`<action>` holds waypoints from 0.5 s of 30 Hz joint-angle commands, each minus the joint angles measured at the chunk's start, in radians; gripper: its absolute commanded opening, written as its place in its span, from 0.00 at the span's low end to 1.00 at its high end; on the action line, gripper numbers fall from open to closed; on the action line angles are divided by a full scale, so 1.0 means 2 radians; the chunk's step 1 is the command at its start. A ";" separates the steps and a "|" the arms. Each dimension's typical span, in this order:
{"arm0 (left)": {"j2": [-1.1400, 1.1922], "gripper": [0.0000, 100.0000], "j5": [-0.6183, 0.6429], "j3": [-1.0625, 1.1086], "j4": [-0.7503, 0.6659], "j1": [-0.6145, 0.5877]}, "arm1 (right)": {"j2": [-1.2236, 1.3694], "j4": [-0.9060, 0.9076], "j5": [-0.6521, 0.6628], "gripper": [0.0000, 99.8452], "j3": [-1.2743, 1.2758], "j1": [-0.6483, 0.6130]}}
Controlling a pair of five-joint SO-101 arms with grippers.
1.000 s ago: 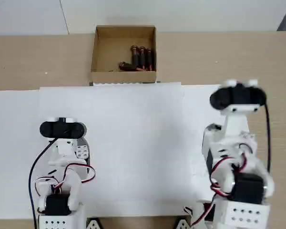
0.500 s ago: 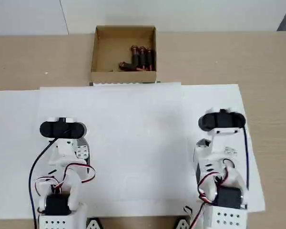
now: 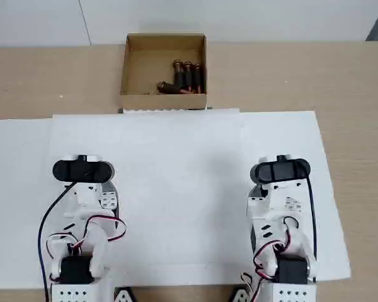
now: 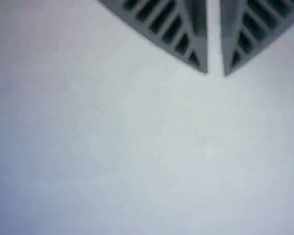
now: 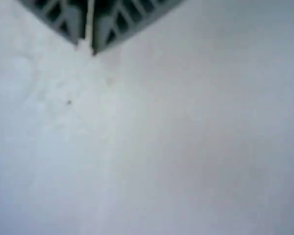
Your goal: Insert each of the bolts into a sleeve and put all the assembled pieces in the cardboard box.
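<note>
The cardboard box stands at the far edge of the white paper, with several dark assembled bolt-and-sleeve pieces lying in its right half. Both arms are folded back at the near edge of the table. The left arm rests at the near left, and its gripper hangs just above bare paper with the two grey fingers almost touching and nothing between them. At the near right sits the right arm; its gripper is shut over bare paper, holding nothing.
A large white paper sheet covers the table between the arms and the box. Bare wooden tabletop surrounds it to the far left and right. Red and black cables run along both arms.
The right arm has drawn back toward the near edge and folded down, its wrist moving left and nearer. The left arm has stayed still.
</note>
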 commanded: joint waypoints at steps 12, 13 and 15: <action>-0.006 0.01 -0.001 -0.001 -0.003 -0.003 | -0.006 -0.010 -0.005 0.00 0.023 -0.005; -0.006 0.01 -0.001 -0.001 -0.003 -0.003 | -0.006 -0.011 -0.005 0.00 0.026 -0.005; -0.006 0.01 -0.001 -0.001 -0.003 -0.003 | -0.006 -0.011 -0.005 0.00 0.033 -0.004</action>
